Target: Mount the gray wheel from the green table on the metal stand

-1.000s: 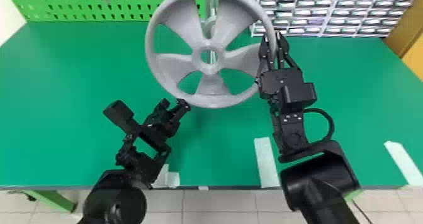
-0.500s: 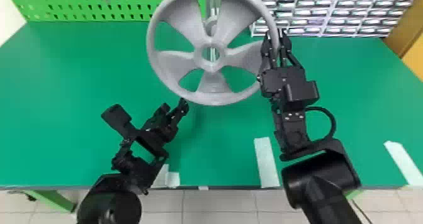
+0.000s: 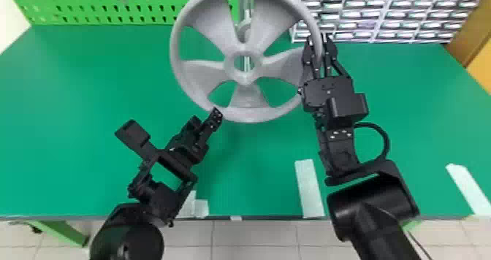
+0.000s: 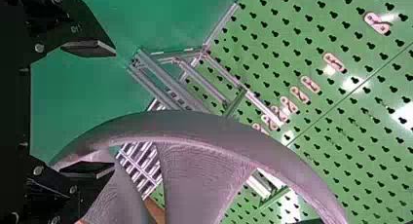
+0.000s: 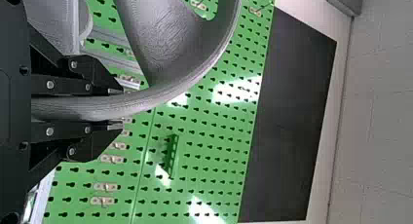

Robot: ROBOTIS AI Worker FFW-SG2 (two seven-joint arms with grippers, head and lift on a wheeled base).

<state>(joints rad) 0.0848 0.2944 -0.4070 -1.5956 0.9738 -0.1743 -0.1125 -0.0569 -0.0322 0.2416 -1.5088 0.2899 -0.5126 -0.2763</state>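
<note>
The gray wheel (image 3: 208,14) is held over the green surface (image 3: 73,95), its face turned toward the head camera and the metal stand (image 4: 170,80) beyond it. The right end effector (image 5: 119,107) has its fingers closed on the rim, one to each side; an edge grip like this probably leaves the hub free to go onto the stand. It also puts the load on one side, so the wheel could swing or twist in the grip. The left end effector (image 4: 115,110) is spread wide by the near left part of the rim, perhaps to take or steady that side; whether it touches, I cannot tell. In the head view, a silver upright appears behind the wheel and through the hub hole, which helps in judging the sideways line-up. The left wrist view adds the stand's open frame of bars and the wide gap between the left fingers, while the right wrist view gives the rim pinched close up, with the green pegboard (image 5: 204,146) behind. The next move likely calls for bringing the hub squarely to the stand's mounting point.
</note>
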